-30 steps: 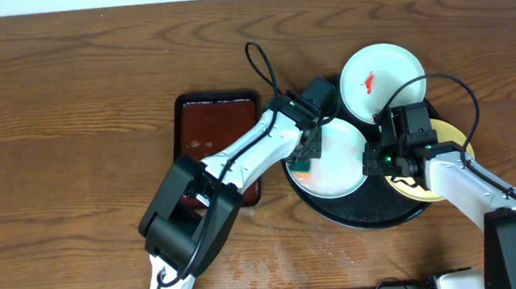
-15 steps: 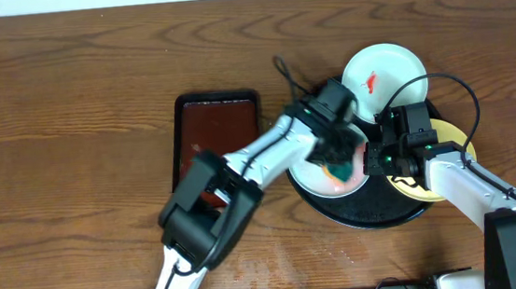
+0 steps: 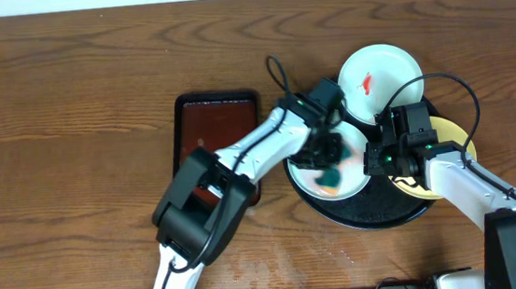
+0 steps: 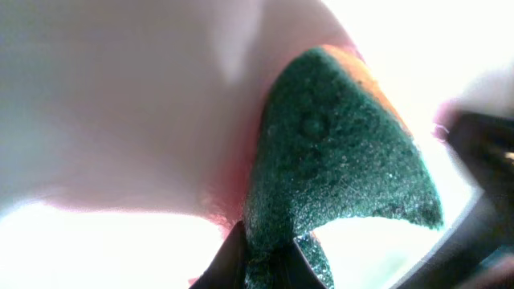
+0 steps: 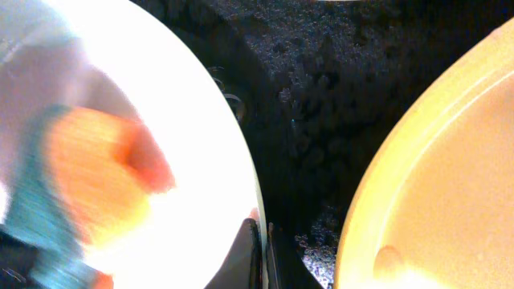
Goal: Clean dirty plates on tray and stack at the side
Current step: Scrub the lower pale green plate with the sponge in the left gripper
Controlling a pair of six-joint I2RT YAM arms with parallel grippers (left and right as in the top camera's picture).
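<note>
The round black tray holds a white plate, a second white plate with a red smear just left of its middle, and a pale yellow plate at its right. My left gripper is shut on a green and orange sponge pressed on the front white plate. My right gripper is shut on that plate's right rim. The sponge shows blurred in the right wrist view, with the yellow plate beside it.
A rectangular reddish-brown tray lies on the wooden table left of the black tray, under my left arm. The black tray's dark floor shows between the white and yellow plates.
My left gripper has swept the sponge across the front white plate, from its left side to its right and then back toward the middle. My right gripper has kept its hold on the rim.
</note>
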